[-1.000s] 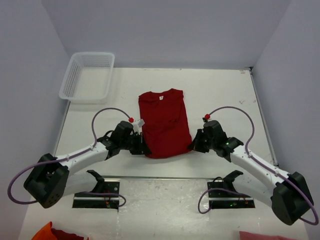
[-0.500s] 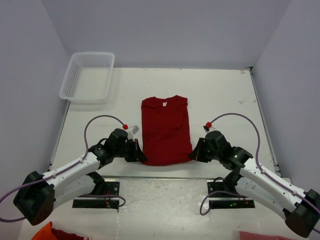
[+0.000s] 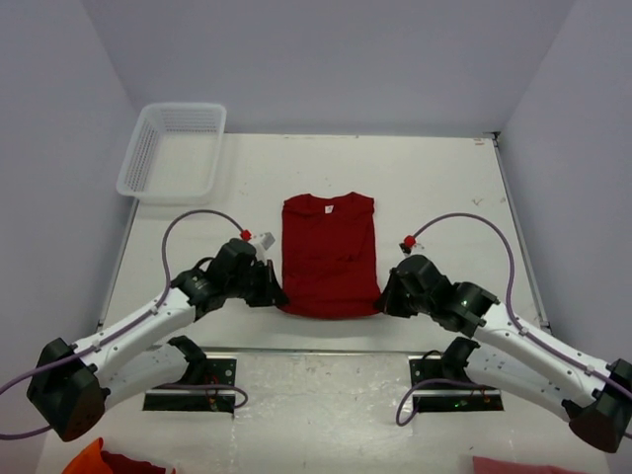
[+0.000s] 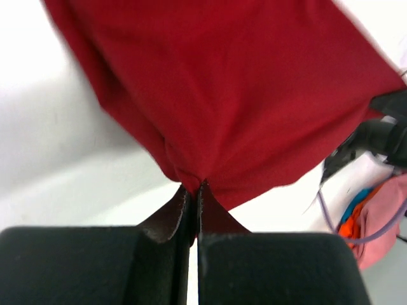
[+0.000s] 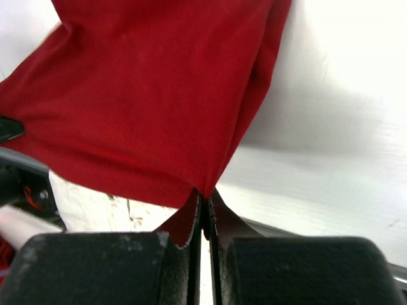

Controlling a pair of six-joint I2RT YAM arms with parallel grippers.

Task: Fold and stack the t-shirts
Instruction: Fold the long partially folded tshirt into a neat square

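Top view: dark red t-shirt [image 3: 329,255] is at mid-desk, a little toward the near edge, its hem end held up off the desk. Collar points to the far edge, hem to the near edge. Sides are folded in, so the outline is a narrow rectangle. A small white neck label [image 3: 332,208] shows at the collar. The left gripper [image 3: 276,293] is at the hem's left corner and the right gripper [image 3: 383,296] at the hem's right corner. A white mesh basket [image 3: 173,151] stands at the far left corner of the desk [image 3: 434,188], well apart from the shirt. Orange cloth [image 3: 94,459] shows at the bottom of the view, beyond the near edge.

Left wrist view: jaws pressed together, pinching a corner of the red cloth. The fabric fans out from the pinch with a few creases.

Right wrist view: jaws likewise pressed together on a corner of the shirt. The cloth spreads away to the left, with bare white desk to the right.
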